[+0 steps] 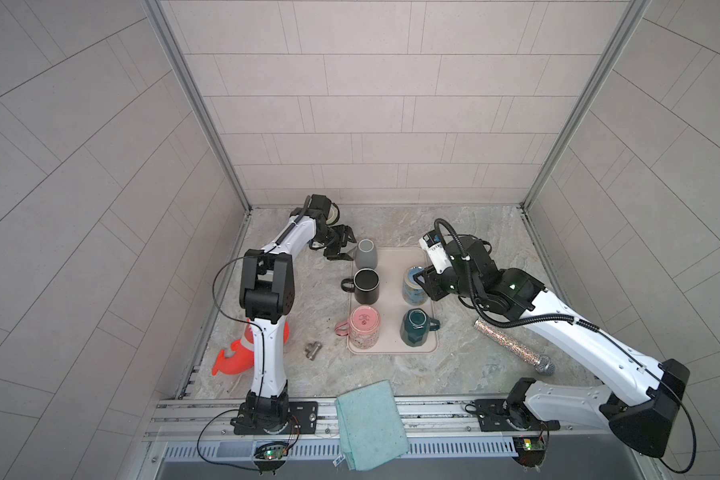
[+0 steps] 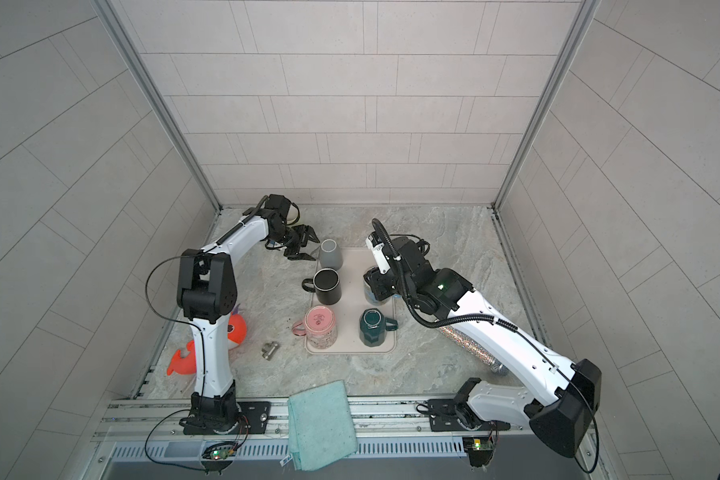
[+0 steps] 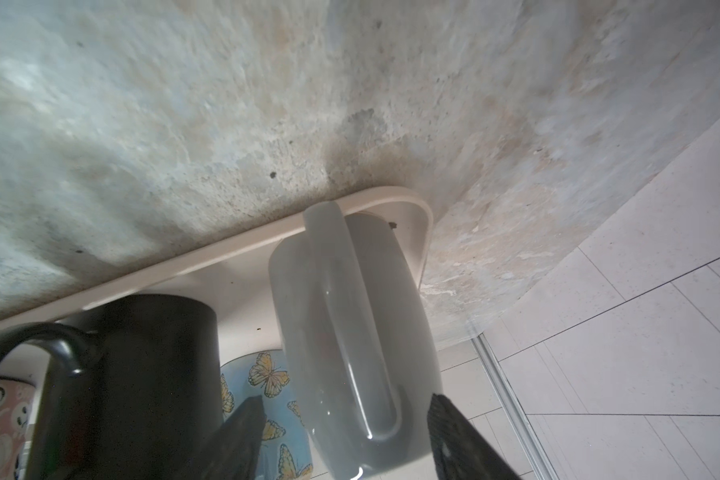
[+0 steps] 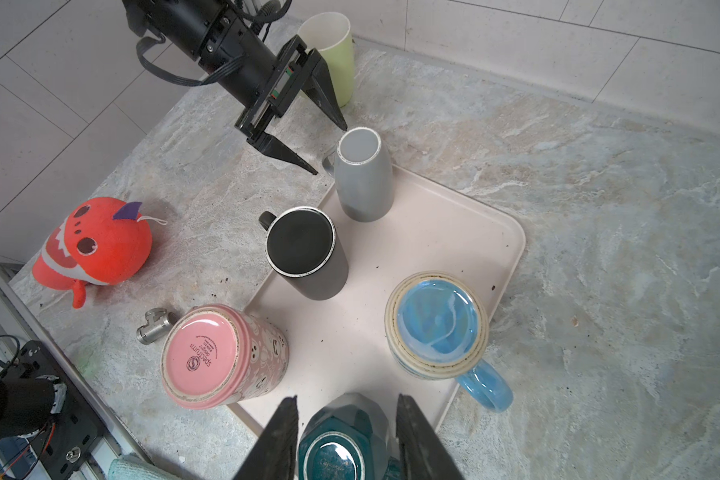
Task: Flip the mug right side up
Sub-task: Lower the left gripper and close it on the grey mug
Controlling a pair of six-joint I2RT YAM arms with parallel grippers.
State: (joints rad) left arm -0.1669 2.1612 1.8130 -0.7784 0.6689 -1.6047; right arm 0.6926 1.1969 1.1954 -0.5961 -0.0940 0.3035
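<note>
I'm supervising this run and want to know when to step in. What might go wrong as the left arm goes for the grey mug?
1. The left tool stands open by the handle of the upside-down grey mug. A handle-only grip may let the glossy mug swing or slip while it is turned.
2. The black mug stands close beside it on the tray, so a wide flip could knock it.

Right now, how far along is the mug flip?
Done: nothing; all five mugs on the tray show bases up: grey mug, black mug, pink mug, blue butterfly mug, teal mug.
In hand: nothing; left gripper open at the grey mug's handle, right gripper open over the tray.
Left: grasp, flip, set down.
</note>
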